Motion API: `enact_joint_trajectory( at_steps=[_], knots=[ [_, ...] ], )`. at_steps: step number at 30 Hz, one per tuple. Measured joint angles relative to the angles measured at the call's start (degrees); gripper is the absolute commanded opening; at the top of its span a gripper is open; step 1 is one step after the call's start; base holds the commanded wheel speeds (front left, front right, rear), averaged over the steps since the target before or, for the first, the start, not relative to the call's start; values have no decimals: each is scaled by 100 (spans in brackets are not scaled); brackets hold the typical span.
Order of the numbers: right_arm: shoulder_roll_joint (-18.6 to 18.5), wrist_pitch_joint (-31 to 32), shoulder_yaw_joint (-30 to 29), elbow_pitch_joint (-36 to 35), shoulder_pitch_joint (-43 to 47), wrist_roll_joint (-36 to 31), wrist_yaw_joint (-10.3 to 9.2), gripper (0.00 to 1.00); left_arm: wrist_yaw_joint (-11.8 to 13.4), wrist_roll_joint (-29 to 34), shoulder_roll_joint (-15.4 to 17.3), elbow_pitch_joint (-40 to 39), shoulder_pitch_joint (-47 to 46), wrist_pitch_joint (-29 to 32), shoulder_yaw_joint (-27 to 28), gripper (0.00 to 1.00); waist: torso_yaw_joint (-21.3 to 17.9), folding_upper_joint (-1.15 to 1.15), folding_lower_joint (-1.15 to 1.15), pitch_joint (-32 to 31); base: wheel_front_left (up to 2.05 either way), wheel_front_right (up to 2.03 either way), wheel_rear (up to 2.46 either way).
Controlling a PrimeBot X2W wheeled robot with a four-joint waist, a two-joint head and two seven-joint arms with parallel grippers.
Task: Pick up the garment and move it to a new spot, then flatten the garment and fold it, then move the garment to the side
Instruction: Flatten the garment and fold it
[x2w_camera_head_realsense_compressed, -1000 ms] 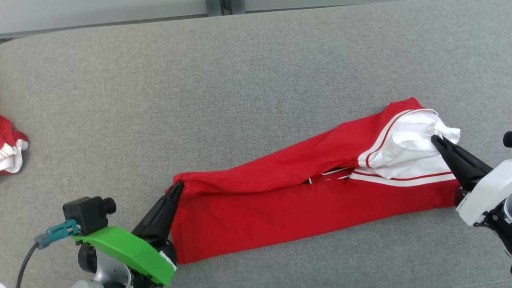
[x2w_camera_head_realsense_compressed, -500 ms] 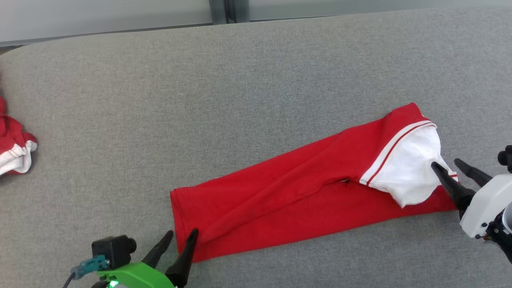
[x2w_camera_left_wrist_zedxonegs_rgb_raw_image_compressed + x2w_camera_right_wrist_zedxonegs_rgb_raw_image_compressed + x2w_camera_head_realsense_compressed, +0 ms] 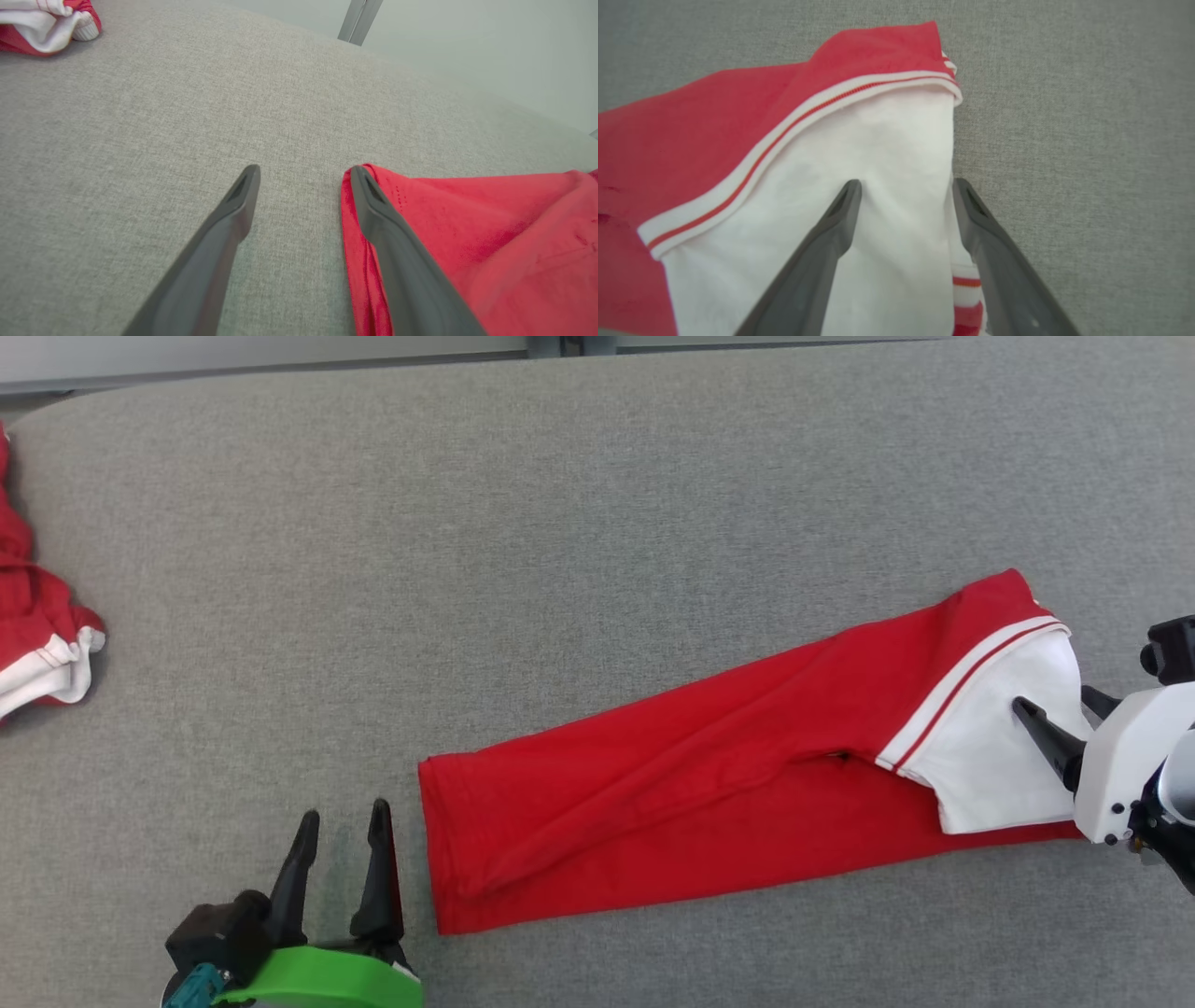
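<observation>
The garment (image 3: 709, 803), red with a white striped end, lies folded lengthwise and flat, running from lower middle up to the right. My left gripper (image 3: 344, 812) stands open just left of its red end, nothing between the fingers. In the left wrist view the left gripper (image 3: 304, 169) has bare grey cloth in its gap, and the garment's red edge (image 3: 467, 224) lies by the right finger. My right gripper (image 3: 1053, 700) is open over the white end. In the right wrist view its fingers (image 3: 906, 183) straddle the white fabric (image 3: 878, 140) without pinching it.
The grey padded table (image 3: 560, 569) stretches wide behind and left of the garment. A second red and white garment (image 3: 42, 625) lies bunched at the far left edge, also at the top left of the left wrist view (image 3: 46, 23). The table's far edge runs along the top.
Both grippers went from shut on the garment's ends to open and let it go. The garment dropped flat, and the left gripper drew back. The head camera shifted.
</observation>
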Motion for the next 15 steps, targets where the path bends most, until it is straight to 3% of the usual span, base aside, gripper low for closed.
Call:
enact_joint_trajectory(
  at_steps=[6, 10, 15],
  knots=[
    [-148, 257, 265, 641, -292, -290, 0, 100, -684, 829, -765, -288, -118, -19, 746, 100, 242, 0, 0, 185, 0, 0, 0],
    [-304, 275, 334, 881, -435, -211, 5, 100, -1087, 1205, -980, -268, -108, -23, 1096, 100, 405, 0, 0, 250, 0, 0, 0],
    [-538, 248, 710, 1127, -519, 84, -4, 100, -1346, 1354, -1068, -123, -89, -23, 1308, 100, 549, 0, 0, 246, 0, 0, 0]
  ],
)
